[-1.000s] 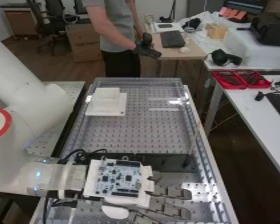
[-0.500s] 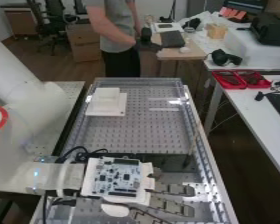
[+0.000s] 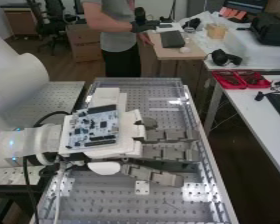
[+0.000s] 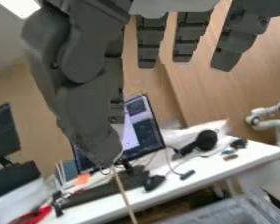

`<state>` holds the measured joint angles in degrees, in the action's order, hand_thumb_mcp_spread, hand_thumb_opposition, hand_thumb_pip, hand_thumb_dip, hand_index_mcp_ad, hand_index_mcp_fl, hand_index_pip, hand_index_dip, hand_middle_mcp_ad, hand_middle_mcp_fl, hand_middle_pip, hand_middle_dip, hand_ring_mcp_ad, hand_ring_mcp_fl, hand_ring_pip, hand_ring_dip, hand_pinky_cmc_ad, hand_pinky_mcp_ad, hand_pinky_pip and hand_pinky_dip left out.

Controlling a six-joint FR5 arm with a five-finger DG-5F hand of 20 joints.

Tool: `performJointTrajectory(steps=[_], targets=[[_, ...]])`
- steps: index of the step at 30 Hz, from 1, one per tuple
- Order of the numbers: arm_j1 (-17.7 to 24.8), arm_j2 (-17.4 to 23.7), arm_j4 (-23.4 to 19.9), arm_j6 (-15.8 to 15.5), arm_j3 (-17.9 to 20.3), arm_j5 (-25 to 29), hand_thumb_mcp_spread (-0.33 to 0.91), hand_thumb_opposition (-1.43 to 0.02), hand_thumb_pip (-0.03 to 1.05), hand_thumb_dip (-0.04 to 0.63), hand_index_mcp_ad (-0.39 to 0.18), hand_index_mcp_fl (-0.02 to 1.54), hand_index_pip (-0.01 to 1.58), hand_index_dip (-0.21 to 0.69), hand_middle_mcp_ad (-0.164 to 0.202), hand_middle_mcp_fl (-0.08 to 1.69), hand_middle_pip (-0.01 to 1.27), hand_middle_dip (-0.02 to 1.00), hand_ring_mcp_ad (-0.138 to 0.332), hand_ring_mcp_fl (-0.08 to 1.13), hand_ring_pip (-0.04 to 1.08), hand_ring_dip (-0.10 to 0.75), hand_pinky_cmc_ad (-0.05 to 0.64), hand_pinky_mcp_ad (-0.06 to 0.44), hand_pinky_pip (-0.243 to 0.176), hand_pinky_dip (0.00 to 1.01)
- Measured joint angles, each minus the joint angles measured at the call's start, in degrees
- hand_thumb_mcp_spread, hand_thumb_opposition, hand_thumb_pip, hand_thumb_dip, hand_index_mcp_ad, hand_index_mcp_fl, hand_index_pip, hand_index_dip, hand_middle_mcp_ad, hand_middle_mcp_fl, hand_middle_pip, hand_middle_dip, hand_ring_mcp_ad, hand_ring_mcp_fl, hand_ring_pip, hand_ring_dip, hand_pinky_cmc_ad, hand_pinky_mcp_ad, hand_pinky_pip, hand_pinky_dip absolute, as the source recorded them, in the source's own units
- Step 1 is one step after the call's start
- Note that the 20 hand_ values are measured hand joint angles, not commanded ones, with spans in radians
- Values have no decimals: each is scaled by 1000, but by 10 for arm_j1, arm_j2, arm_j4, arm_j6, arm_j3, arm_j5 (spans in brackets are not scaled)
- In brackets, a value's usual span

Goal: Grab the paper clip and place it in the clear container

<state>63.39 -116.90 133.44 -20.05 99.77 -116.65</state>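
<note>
Over the bench (image 3: pixel 117 202) hangs the hand (image 3: pixel 174 135); wrist view adds another arm (image 4: pixel 255 120).

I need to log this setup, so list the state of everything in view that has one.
Hand: open, fingers straight
Arm's blue lights: lit
Circuit board: mounted on top of the hand, its face uncovered
White block: on the perforated surface, partly hidden by the hand
Red trays: uncovered, filled
Monitor: on
</note>
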Motion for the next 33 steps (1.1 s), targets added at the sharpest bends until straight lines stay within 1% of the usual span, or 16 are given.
performJointTrajectory(steps=[2, 4, 8, 10, 14, 17, 19, 20, 22, 26, 28, 30, 33], targets=[[6, 18, -18, 10, 16, -5, 524, -1004, 581, 271, -215, 688, 1340, 14, 10, 94, 126, 175, 117, 0, 86, 112, 316, 272, -42, 195], [17, 42, -38, 19, 37, -11, 524, -1004, 581, 271, -215, 691, 1342, 14, 10, 87, 126, 175, 120, 2, 86, 112, 316, 269, -42, 195], [44, 72, -60, 22, 63, -17, 524, -1004, 581, 271, -215, 689, 1332, 14, 10, 108, 124, 175, 117, 0, 86, 112, 316, 272, -42, 192], [66, 85, -66, 19, 75, -18, 524, -1004, 581, 272, -215, 689, 1332, 14, 10, 110, 124, 175, 117, 0, 87, 112, 314, 269, -42, 192], [96, 101, -68, 11, 87, -12, 518, -1005, 581, 272, -215, 689, 1332, 14, 10, 106, 124, 175, 117, 0, 87, 112, 314, 272, -42, 190], [126, 111, -63, -3, 93, 1, 518, -1005, 581, 272, -215, 689, 1330, 14, 10, 110, 124, 176, 117, 0, 87, 112, 314, 272, -42, 190], [152, 117, -57, -13, 95, 17, 518, -1005, 581, 272, -215, 689, 1330, 14, 10, 106, 124, 176, 117, 0, 87, 112, 314, 272, -42, 190], [158, 118, -55, -15, 95, 22, 518, -1005, 581, 272, -215, 689, 1330, 14, 10, 106, 124, 176, 117, 0, 87, 112, 316, 272, -42, 190], [186, 121, -48, -24, 97, 45, 518, -1002, 581, 272, -215, 689, 1330, 17, 10, 106, 124, 176, 117, 0, 87, 112, 316, 272, -42, 190], [227, 122, -39, -38, 97, 80, 518, -1005, 581, 272, -215, 689, 1330, 14, 10, 106, 124, 175, 117, 0, 87, 112, 314, 272, -42, 190], [254, 121, -31, -47, 96, 104, 518, -1002, 581, 272, -215, 689, 1330, 14, 10, 106, 124, 175, 117, 0, 87, 112, 316, 272, -42, 190], [272, 118, -25, -54, 94, 120, 522, -1007, 581, 272, -215, 689, 1330, 14, 10, 106, 126, 175, 117, 0, 87, 112, 316, 272, -42, 192], [305, 107, -13, -73, 88, 163, 524, -1012, 581, 272, -215, 686, 1330, 14, 10, 106, 126, 175, 117, 0, 87, 112, 316, 272, -42, 192]])
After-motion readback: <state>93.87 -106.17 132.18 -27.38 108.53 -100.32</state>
